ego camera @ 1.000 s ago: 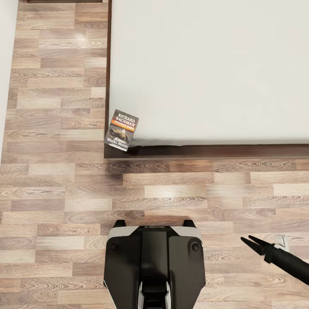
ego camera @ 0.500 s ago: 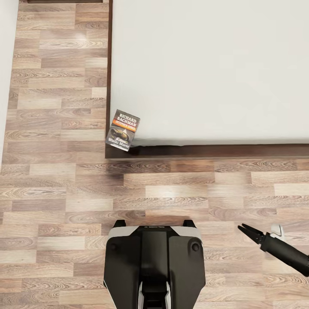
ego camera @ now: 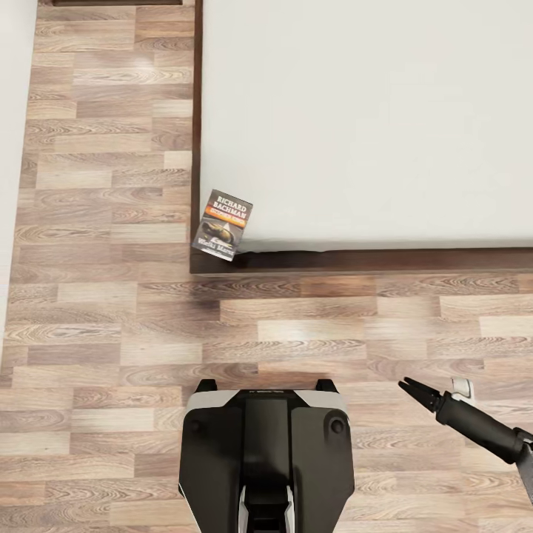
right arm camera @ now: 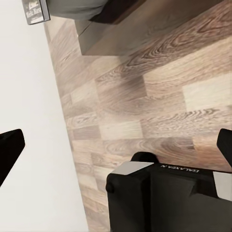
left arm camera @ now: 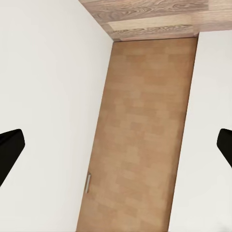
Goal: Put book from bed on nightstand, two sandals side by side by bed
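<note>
On the far left you see a plain white wall (ego camera: 9, 148), smooth and flat. Next to it runs the floor (ego camera: 96, 326), made of long wood planks in light and dark brown with wavy grain.

The book (ego camera: 223, 224) is a small thin rectangle with a dark cover, white letters and an orange band. It lies on the near left corner of the bed (ego camera: 355, 260), tipped a little, and its near end hangs out over the dark brown wood frame. The mattress (ego camera: 370, 118) is smooth, light grey and flat.

Your robot's base (ego camera: 265, 459) sits near you in the middle, black and shiny with white rounded shoulders.

On the near right, your right gripper (ego camera: 408, 387) hangs over the floor. Its thin black fingers (ego camera: 414, 392) are spread apart and hold nothing.

In the left wrist view, your left gripper (left arm camera: 116, 150) has its fingers wide apart and empty, facing a tan wooden door (left arm camera: 140, 140) between white walls.
</note>
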{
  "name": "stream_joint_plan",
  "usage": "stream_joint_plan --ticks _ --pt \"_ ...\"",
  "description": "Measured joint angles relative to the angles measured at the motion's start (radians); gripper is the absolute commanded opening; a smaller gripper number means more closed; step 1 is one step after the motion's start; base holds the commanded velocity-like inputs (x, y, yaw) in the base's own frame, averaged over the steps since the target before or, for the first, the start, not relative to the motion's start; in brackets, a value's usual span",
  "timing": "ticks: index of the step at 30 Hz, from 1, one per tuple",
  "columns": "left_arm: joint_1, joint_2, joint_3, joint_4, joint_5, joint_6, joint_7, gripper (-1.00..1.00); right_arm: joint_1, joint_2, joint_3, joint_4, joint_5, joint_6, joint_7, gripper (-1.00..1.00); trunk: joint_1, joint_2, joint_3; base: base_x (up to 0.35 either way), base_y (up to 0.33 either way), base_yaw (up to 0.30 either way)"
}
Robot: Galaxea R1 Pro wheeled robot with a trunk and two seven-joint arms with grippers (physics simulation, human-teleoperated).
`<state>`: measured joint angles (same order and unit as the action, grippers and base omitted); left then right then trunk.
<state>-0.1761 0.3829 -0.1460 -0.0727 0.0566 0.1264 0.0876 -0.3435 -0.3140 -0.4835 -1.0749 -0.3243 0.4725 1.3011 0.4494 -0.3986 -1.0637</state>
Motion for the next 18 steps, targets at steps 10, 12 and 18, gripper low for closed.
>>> stream_joint_plan --ticks 10,12,18 --pt "0.001 0.0 -0.001 0.0 -0.001 0.002 0.0 1.0 -0.018 0.005 0.014 0.001 -0.001 0.004 -0.003 1.0 0.0 0.0 0.0 0.0 0.113 0.0" --pt "0.001 0.0 0.0 0.0 -0.001 0.004 0.0 1.0 -0.02 0.006 0.015 0.002 -0.001 0.004 -0.005 1.0 0.0 0.0 0.0 0.0 0.177 0.0" --pt "0.001 0.0 0.0 0.0 -0.001 0.007 -0.003 1.0 -0.031 0.029 0.024 0.003 0.0 0.005 -0.011 1.0 0.0 0.0 0.0 0.0 0.09 0.0"
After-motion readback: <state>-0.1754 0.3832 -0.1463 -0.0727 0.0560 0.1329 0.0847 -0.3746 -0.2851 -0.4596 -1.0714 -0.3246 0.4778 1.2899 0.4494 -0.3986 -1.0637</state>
